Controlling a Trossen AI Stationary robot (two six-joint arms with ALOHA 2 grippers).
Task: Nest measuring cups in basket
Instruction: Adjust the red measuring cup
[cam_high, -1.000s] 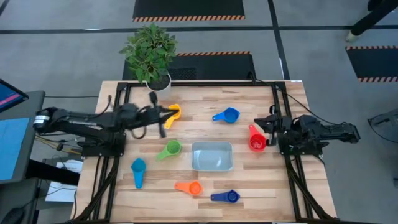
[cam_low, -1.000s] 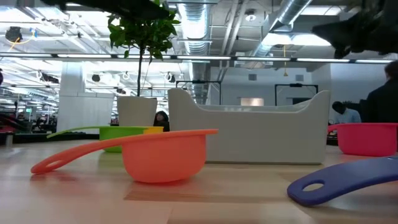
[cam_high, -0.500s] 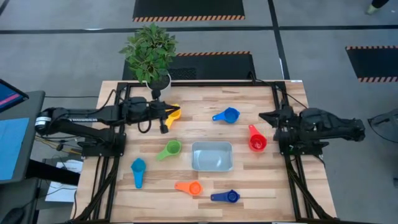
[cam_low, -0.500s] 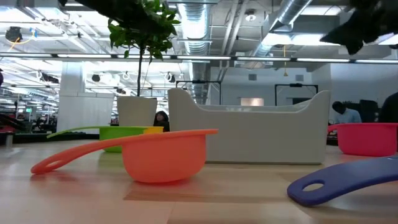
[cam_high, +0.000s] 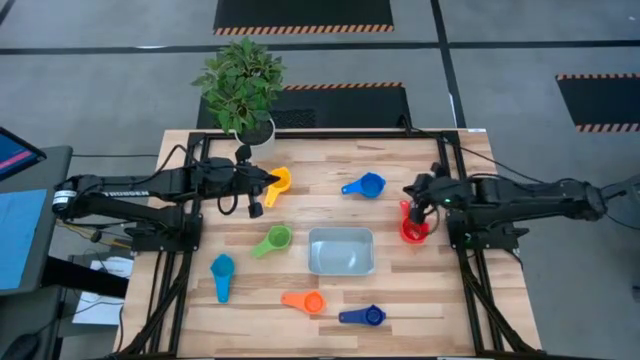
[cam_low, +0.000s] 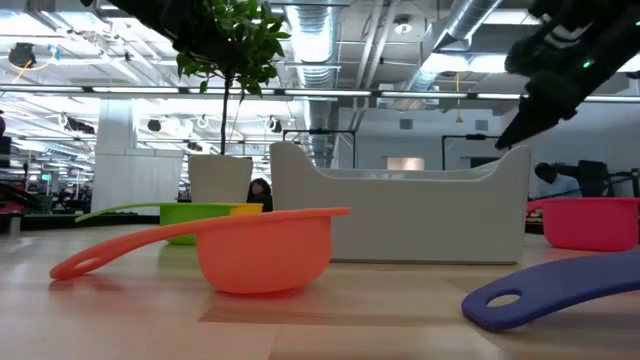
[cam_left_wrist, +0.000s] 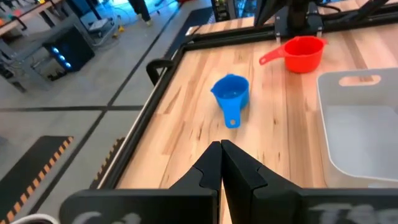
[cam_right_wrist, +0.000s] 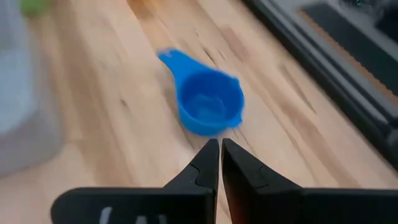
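Several measuring cups lie scattered on the wooden table around the pale grey-blue basket (cam_high: 341, 251): yellow (cam_high: 283, 181), blue (cam_high: 369, 185), red (cam_high: 414, 229), green (cam_high: 274, 240), light blue (cam_high: 222, 270), orange (cam_high: 306, 300) and dark blue (cam_high: 366, 316). My left gripper (cam_high: 270, 180) hangs shut in the air beside the yellow cup, pointing toward the blue cup (cam_left_wrist: 231, 94). My right gripper (cam_high: 408, 190) is shut above the red cup's handle, with the blue cup (cam_right_wrist: 208, 104) ahead of its fingers. Neither holds anything.
A potted plant (cam_high: 242, 82) stands at the table's far left corner, behind my left arm. A black frame (cam_high: 320, 133) runs along the table's far and side edges. The basket (cam_low: 400, 215) holds nothing, and bare wood lies between the cups.
My right arm has unfolded and reached toward the table's left, its gripper tipping downward to hang over the red cup's handle. My left gripper has tipped downward and sunk a little beside the yellow cup. No cup has moved.
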